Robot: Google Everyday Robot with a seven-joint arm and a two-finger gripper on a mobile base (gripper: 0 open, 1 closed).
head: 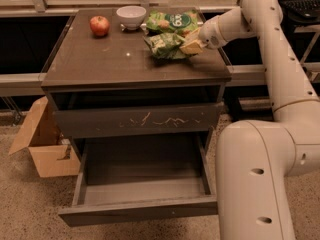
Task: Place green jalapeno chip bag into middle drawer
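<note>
The green jalapeno chip bag (161, 44), small, crinkled and light green, is at the back right of the cabinet top (110, 59). My gripper (192, 45) is at the bag's right end and shut on it, with the arm reaching in from the right. The middle drawer (136, 212) is pulled open below, with a smooth dark-grey front panel and nothing visible inside. Above it is a closed drawer front with white scratch marks (150, 120).
A green bag with a dark oval logo (172, 20) lies just behind the chip bag. A white bowl (131, 15) and a red apple (99, 25) stand at the back left. A cardboard box (42, 146) sits on the floor left of the cabinet. My robot body (255, 179) stands right of the open drawer.
</note>
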